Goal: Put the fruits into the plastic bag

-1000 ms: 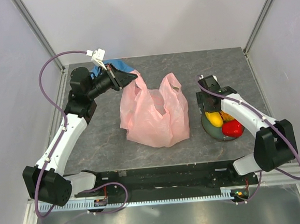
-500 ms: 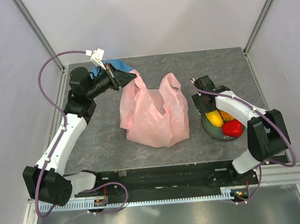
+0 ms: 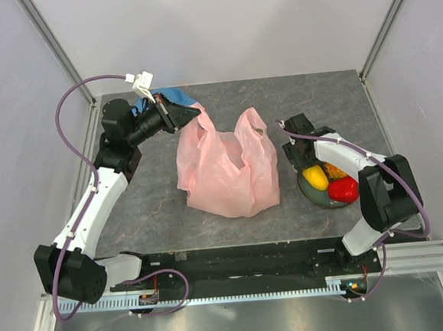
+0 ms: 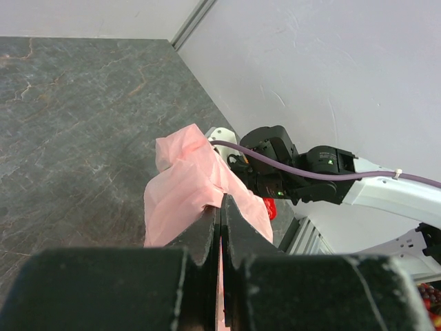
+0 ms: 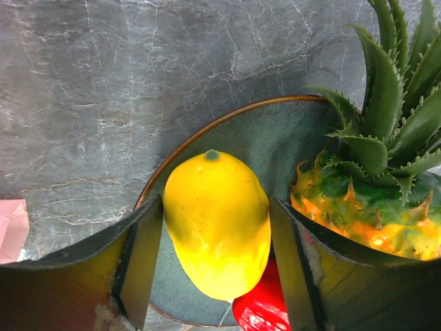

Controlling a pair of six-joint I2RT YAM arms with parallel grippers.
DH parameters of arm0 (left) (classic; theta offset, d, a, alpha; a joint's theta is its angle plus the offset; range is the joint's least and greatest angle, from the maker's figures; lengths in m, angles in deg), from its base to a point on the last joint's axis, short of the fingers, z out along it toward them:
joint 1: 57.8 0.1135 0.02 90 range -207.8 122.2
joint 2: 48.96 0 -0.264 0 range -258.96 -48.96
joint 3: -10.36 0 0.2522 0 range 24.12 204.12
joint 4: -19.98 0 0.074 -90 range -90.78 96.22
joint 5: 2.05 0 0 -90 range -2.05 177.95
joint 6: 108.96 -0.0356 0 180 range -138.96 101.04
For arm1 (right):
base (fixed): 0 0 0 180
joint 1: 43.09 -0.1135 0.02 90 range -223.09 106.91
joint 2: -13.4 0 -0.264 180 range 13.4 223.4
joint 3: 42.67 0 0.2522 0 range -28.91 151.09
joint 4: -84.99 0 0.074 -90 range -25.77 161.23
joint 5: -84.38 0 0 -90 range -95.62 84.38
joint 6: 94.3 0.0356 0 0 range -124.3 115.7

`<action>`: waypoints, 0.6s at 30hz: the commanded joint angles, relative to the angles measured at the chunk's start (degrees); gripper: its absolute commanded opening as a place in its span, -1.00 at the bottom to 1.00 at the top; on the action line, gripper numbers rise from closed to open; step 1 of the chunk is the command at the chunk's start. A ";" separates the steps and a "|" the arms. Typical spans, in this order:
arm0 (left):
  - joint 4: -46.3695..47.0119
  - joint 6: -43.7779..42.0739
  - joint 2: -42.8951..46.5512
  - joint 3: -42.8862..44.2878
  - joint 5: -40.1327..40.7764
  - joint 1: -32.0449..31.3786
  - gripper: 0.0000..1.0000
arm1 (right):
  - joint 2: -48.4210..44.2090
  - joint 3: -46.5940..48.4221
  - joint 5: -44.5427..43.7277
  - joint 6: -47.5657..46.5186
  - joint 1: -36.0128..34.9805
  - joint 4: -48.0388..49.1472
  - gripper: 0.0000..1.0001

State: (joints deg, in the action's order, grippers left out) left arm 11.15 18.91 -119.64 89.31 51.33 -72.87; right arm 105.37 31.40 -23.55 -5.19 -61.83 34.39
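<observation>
Thin pink film, the plastic bag (image 3: 226, 173) lies slumped in the middle of the counter (image 3: 148, 209). One handle loop is drawn up toward the far left and pinched flat in the left pincer (image 4: 220, 207), whose jaws are pressed together on it. The film looks limp and weightless. It will probably not hold its mouth open unaided, so the lifted loop is the sensible grip.

Well to the right of the bag, the fruits crowd a dark plate (image 5: 275, 131). A yellow mango (image 5: 217, 224) lies beside the pineapple (image 5: 358, 214), with a red fruit (image 5: 258, 307) in front of them. The right pincer (image 5: 216, 207) hangs over the plate, jaws spread to the mango's width with one at each flank. Whether they press yet I cannot tell.

The mango looks light, rigid and glossy, so likely slippery. Across its broad belly, as the jaws now stand, seems the surest hold; nearer the tapered end it could squirt free. The pineapple's spiky crown sits close to the right jaw and may snag.
</observation>
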 commanded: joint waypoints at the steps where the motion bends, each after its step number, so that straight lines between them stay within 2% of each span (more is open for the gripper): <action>1: 1.75 0.45 -0.17 1.26 -1.87 0.39 -0.97 | 0.50 0.51 -0.70 -0.87 0.20 0.80 0.36; 3: 1.84 0.54 -0.34 1.26 -1.87 0.39 -0.97 | 0.59 0.33 -0.35 -0.78 0.37 0.89 0.22; 5: 1.84 0.63 -0.34 1.26 -1.87 0.39 -0.97 | 0.41 0.42 0.70 -0.09 0.29 0.98 0.18; 9: 2.01 0.72 -0.25 1.17 -1.87 0.39 -0.97 | -1.26 0.77 2.81 0.89 0.29 1.07 -0.14; 14: 2.19 0.98 -0.25 0.82 -1.79 0.39 -0.97 | -3.80 1.91 3.96 3.17 0.20 -0.50 -0.29; 18: 2.19 0.98 -0.08 0.64 -1.87 0.39 -0.97 | -8.88 4.63 7.28 4.57 0.20 -3.59 -0.33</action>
State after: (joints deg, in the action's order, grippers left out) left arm 11.13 18.93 -119.75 89.31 51.31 -72.87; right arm 102.72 31.82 -19.95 -2.96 -61.59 33.03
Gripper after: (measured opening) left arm 0.022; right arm 0.619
